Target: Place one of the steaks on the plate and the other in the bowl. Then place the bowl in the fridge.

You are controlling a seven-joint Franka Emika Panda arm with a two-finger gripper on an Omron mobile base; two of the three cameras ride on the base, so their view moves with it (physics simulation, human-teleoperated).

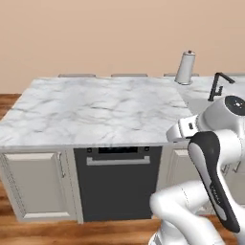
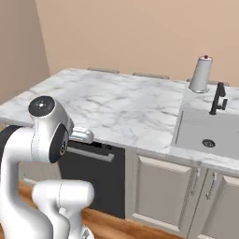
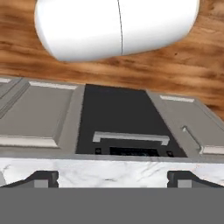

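While the arm is folded low in front of the island, the pincer (image 3: 112, 179) stands wide open and holds nothing; its two dark tips show at the lower left and lower right of the hand view, over the marble tabletop (image 1: 95, 110) edge. Above that edge in the same view sits the black dishwasher (image 3: 124, 127). No steak, plate, bowl or fridge is in sight here. I judge a raw steak will be soft, limp and slippery, so it is best pinched across its thicker middle.
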